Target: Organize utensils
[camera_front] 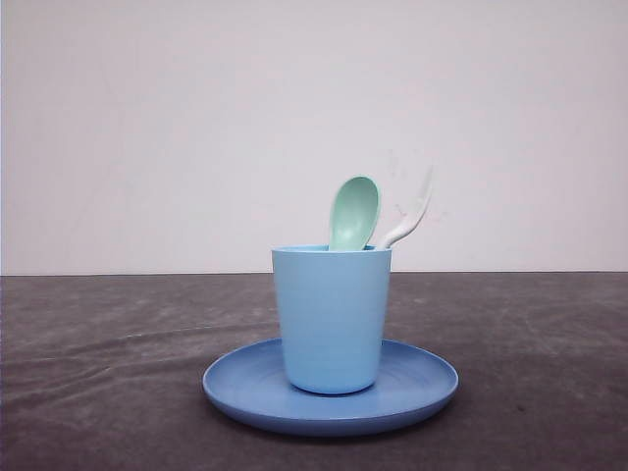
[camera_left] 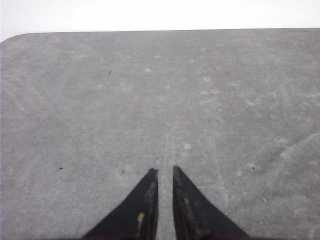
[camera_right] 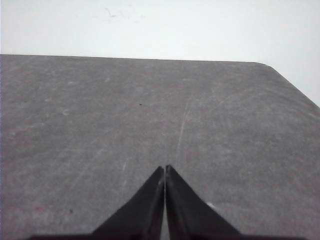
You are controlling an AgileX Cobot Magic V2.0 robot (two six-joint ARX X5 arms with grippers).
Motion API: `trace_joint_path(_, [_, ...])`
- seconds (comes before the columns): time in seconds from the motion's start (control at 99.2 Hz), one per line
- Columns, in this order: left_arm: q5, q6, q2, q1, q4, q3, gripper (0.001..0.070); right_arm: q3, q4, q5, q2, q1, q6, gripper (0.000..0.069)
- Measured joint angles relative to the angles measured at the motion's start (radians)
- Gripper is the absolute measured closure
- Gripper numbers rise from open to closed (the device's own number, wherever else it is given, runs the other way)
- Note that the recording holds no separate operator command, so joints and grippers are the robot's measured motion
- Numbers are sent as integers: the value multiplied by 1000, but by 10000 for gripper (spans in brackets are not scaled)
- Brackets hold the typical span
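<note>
A pale mint-green spoon (camera_front: 353, 213) stands bowl-up in the light blue cup (camera_front: 332, 319). Beside it a white fork (camera_front: 410, 218) leans out over the cup's right rim, tines up. The cup stands upright in the middle of the round blue plate (camera_front: 422, 385). Over bare grey table, my left gripper (camera_left: 165, 171) is slightly open, a narrow strip of table showing between its black fingers and nothing held. My right gripper (camera_right: 165, 168) also hovers over bare table, fingers pressed together and empty.
The dark grey table (camera_front: 98, 373) runs wide on both sides of the plate. A plain white wall (camera_front: 147, 128) stands behind it. The table's rounded far corners (camera_left: 15, 39) (camera_right: 270, 66) appear in the wrist views.
</note>
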Motion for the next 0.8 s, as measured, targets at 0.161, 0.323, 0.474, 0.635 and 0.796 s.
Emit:
trace_joint_path(0.161, [0, 0, 0, 0, 0, 0, 681, -32, -10, -18, -50, -29, 0, 689])
trace_joint_path(0.323, [0, 0, 0, 0, 0, 0, 681, -46, -45, -21, -80, -46, 0, 689])
trace_joint_path(0.474, [0, 0, 0, 0, 0, 0, 681, -45, -58, -23, -81, -51, 0, 689])
trace_joint_path(0.635, [0, 0, 0, 0, 0, 0, 681, -45, -59, -24, -81, -50, 0, 689])
trace_joint_path(0.796, [0, 0, 0, 0, 0, 0, 681, -45, -56, -24, -81, -50, 0, 689])
